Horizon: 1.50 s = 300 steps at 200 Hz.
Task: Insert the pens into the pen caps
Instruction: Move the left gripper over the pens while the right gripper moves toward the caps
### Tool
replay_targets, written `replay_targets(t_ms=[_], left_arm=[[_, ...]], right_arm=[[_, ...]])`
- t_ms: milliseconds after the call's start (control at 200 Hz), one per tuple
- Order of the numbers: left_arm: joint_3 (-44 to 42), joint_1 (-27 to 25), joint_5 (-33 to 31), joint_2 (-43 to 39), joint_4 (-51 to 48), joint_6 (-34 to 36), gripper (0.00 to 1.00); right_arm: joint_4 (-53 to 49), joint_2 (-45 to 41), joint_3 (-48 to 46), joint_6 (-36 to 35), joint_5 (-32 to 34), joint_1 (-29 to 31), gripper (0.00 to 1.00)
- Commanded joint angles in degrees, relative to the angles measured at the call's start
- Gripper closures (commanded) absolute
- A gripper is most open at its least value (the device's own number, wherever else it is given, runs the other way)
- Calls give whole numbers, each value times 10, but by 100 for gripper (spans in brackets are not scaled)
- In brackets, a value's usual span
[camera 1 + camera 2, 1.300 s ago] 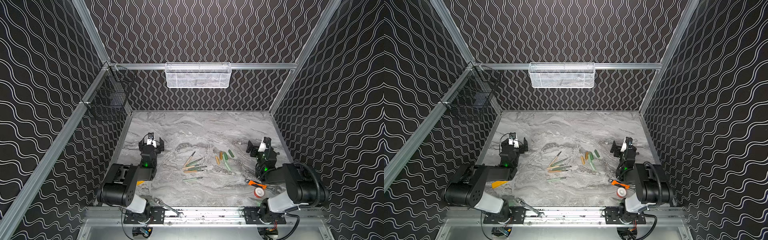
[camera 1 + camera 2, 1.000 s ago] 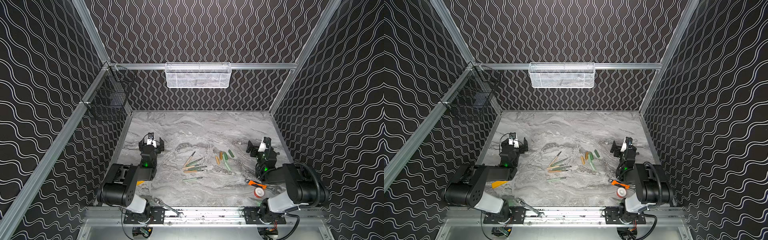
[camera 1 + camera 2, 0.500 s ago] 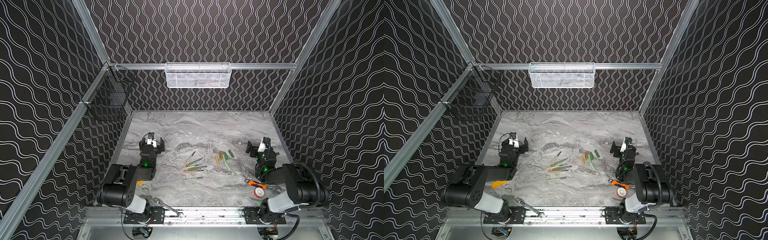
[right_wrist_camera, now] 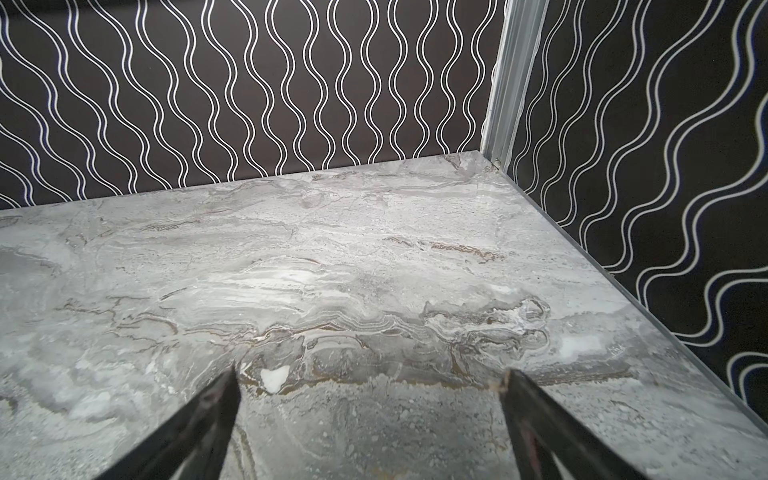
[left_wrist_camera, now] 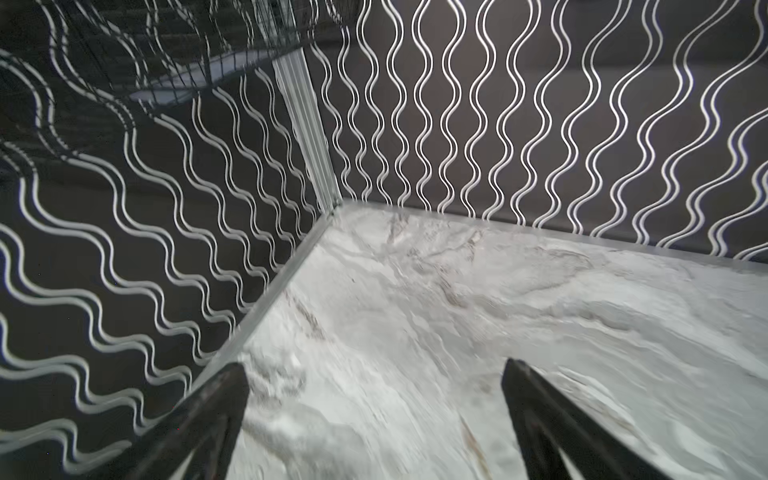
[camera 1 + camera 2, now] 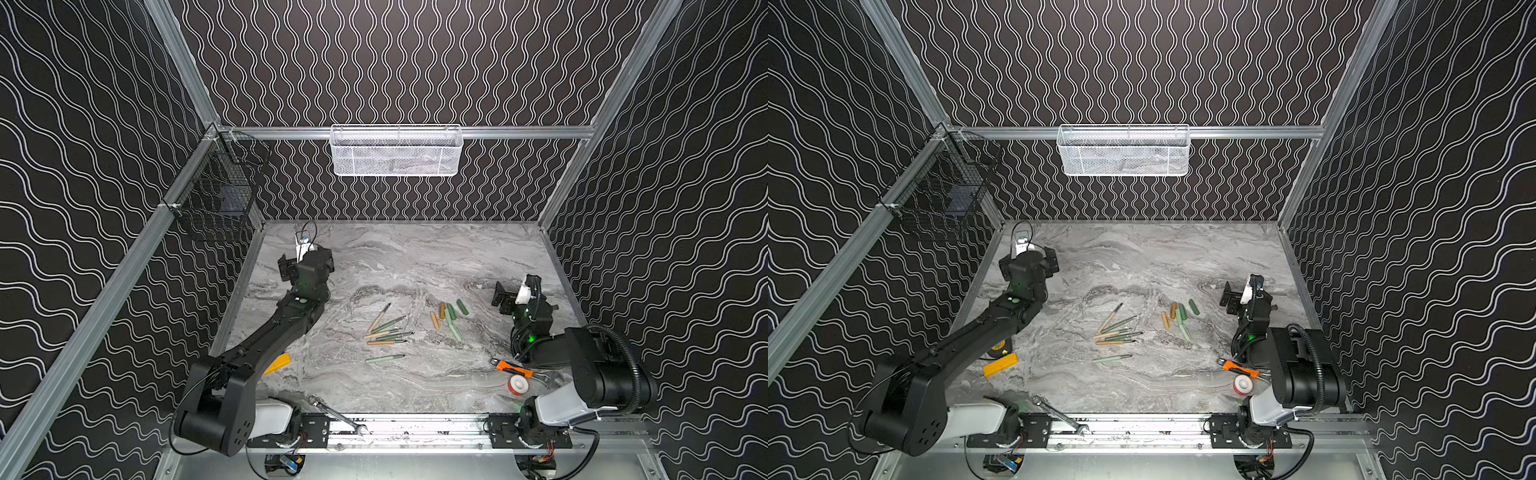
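The left gripper [image 5: 372, 365] and the right gripper [image 4: 372, 372] are spread wide and hold nothing. The pens [image 6: 388, 334] lie clustered mid-table [image 6: 415, 257], with the pen caps [image 6: 451, 312] just beside them toward the right edge.

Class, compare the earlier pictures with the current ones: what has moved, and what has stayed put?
The left gripper has risen and reached out toward the back left corner of the table, with its jaws open and empty. Nothing was taken hold of or let go. The right gripper, the pens and the pen caps stayed where they were.
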Motion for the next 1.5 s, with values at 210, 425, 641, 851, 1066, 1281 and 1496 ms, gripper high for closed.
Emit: replay_targets(t_ms=[210, 425, 641, 851, 1066, 1281, 1496], left_arm=[[50, -62, 2, -47, -366, -183, 1], [36, -129, 64, -70, -400, -180, 1], [15, -143, 191, -90, -380, -144, 1], [-29, -165, 330, -125, -313, -97, 1], [-18, -184, 383, -118, -315, -58, 1], [17, -211, 428, -90, -353, 5, 1], [43, -225, 492, -74, -384, 77, 1]], right_arm=[[16, 1, 2, -4, 1, 1, 1], [16, 0, 1, -4, 2, 1, 0], [11, 1, 4, -1, -3, 1, 0], [3, 1, 8, 3, -11, -6, 0], [-29, -26, 19, -5, 1, -2, 0], [-378, -90, 187, 23, 65, 52, 0], [-633, -81, 327, 88, 67, 144, 1]])
